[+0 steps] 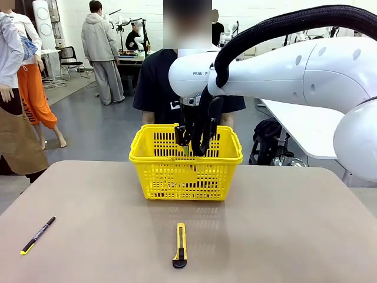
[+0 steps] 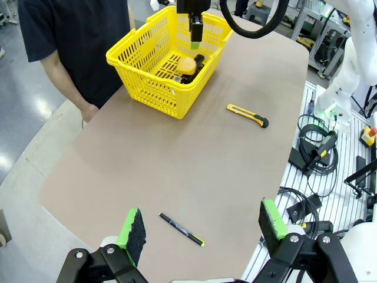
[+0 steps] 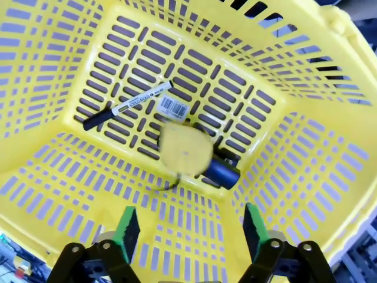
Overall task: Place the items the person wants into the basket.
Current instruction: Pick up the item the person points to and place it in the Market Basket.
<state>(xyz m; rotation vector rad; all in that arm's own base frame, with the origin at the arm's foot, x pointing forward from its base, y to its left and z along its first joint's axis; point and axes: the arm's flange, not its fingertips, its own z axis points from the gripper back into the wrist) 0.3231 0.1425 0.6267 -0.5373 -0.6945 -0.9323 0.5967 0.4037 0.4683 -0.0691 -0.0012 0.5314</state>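
Right gripper (image 3: 187,233) hovering over basket (image 1: 147,154), fingers apart, empty.
Tape measure (image 3: 184,150), blurred at basket's centre, looking light, rigid; best pinched across its sides.

utility knife (image 1: 179,246), thin pen (image 1: 37,235), well apart on table (image 1: 283,236)

In the right wrist view the tape measure (image 3: 184,148) is a smeared yellow blob; its markings cannot be read, and its strap shows only as a faint dark curl. It covers most of the stapler (image 3: 221,171), of which one dark rounded end shows. The marker (image 3: 126,105) carries print too small to read. From the front, the basket (image 1: 185,171) wall hides its contents, and the right gripper (image 1: 197,138) blocks part of the far rim. The person (image 1: 154,82) is largely behind the right arm and basket, one hand seen at the table's edge. In the left wrist view the pen (image 2: 181,229) lettering is too fine to tell.
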